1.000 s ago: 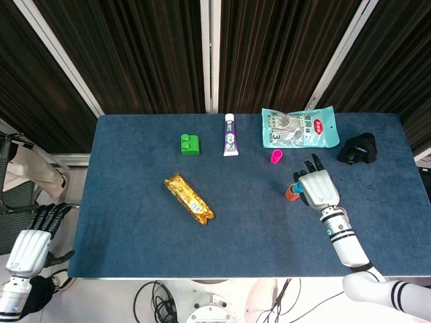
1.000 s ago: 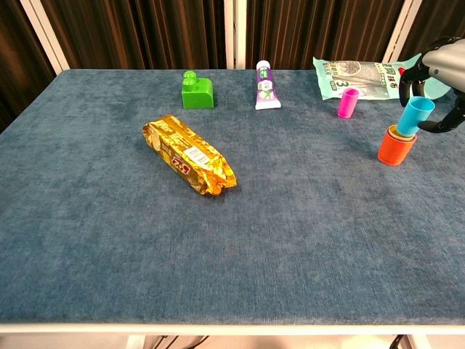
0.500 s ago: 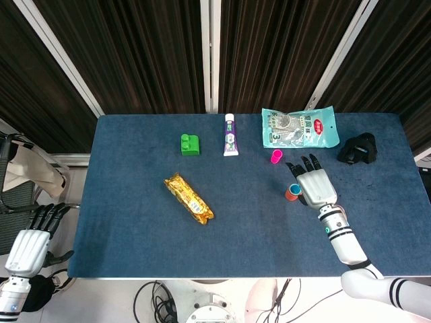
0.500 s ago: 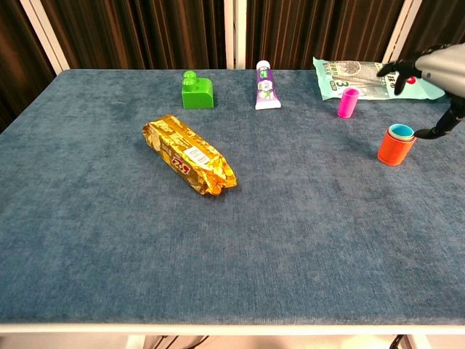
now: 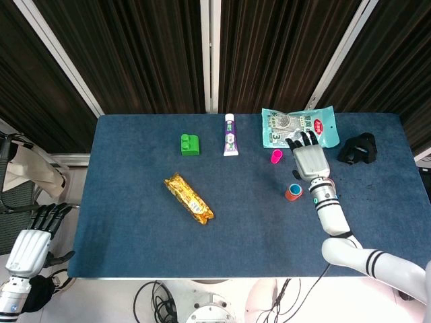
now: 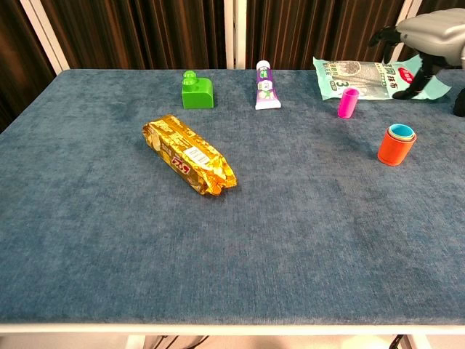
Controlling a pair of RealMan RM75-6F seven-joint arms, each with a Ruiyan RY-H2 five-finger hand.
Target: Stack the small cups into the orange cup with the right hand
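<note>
Right hand (image 5: pixel 308 160) hovers empty, fingers spread and apart, above the far right part of the table, its fingertips over the near edge of the teal packet (image 5: pixel 300 126); in the chest view it sits high at the top right corner (image 6: pixel 429 36), clear of everything. Pink cup (image 5: pixel 276 157) stands upright just beside the hand, on its left, near the packet's front edge (image 6: pixel 348 102). Orange cup (image 5: pixel 292 193) stands nearer the robot, below the hand in the head view, with a blue cup (image 6: pixel 401 131) nested inside it, rim showing just above the orange rim (a pale inner rim shows too; cannot tell if that is another cup). Judgement: the step in hand is reaching for the pink cup. To do it well, bring the hand down from the right side, low on the table, and pinch the cup around its middle, keeping the fingers off the packet so it does not drag along. The cup is small and light and looks easy to tip, so close gently. Then lift straight, carry it over the orange cup, line up mouth-up, and let go only once it sits inside the blue one. Left hand (image 5: pixel 30 243) hangs off the table's near left corner, holding nothing, fingers loosely apart.
</note>
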